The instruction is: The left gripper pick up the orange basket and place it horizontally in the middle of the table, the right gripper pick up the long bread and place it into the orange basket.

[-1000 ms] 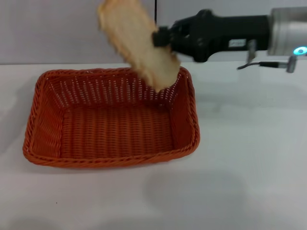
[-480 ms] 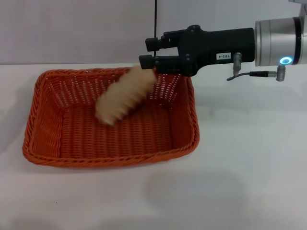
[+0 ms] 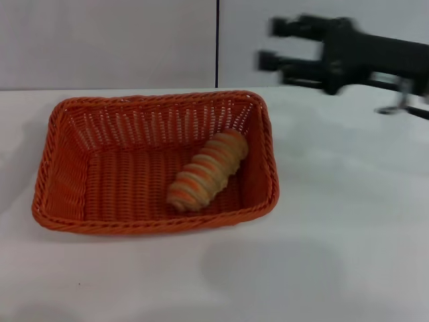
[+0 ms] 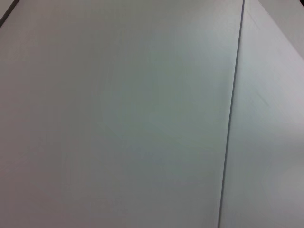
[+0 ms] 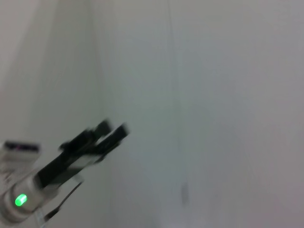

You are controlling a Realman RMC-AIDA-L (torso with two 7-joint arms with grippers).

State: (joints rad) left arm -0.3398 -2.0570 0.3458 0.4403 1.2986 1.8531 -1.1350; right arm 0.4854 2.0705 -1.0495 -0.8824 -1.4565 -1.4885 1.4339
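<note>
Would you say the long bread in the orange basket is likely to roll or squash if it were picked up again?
The long bread looks rounded and ridged, so it might roll sideways. It probably feels light and squashes under firm pressure.

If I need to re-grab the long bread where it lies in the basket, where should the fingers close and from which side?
Come straight down from above and close across the middle of the long bread, fingers square to its length. It lies diagonally on the floor of the orange basket, ridged side up, with one end near the right wall, so a side approach is blocked.

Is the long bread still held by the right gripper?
No, the long bread lies inside the orange basket, while the right gripper is open and apart from it.
</note>
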